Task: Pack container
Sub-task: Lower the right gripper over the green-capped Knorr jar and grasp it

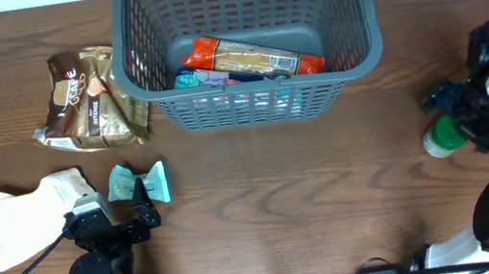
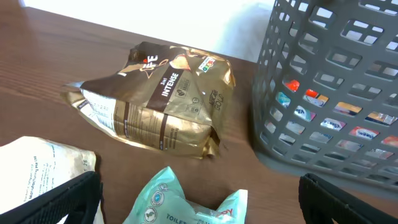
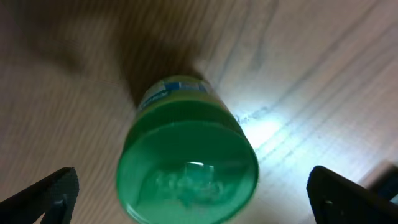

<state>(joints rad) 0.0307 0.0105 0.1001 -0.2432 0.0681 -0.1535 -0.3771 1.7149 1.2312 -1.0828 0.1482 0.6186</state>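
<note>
Standing at the far side of the brown wooden worktop (image 1: 330,192), the large rectangular dark grey plastic basket (image 1: 250,105) with slotted lattice walls sits upright. On its solid floor a long packet with orange ends (image 1: 252,58) lies across a teal packet (image 1: 192,80) that is mostly hidden beneath it. Just left of the basket, near its wall but apart from it, a crumpled brown and gold foil bag (image 1: 88,100) lies on the worktop. Nearer the front edge, a flat white pouch (image 1: 28,218) and a small mint-green wrapped packet (image 1: 140,184) lie side by side. The left hand (image 1: 113,217) is just on the near side of these two, its fingers spread wide and grasping nothing. Its wrist view shows the mint-green packet between the finger ends and the white pouch by the left finger. Well apart, at the right side of the worktop, the right hand (image 1: 458,118) is released too. Its two fingers stand wide on either side of a small bottle with a green cap (image 3: 186,155), and neither finger touches it in the wrist view. Whether the bottle stands upright or lies tilted cannot be told.
</note>
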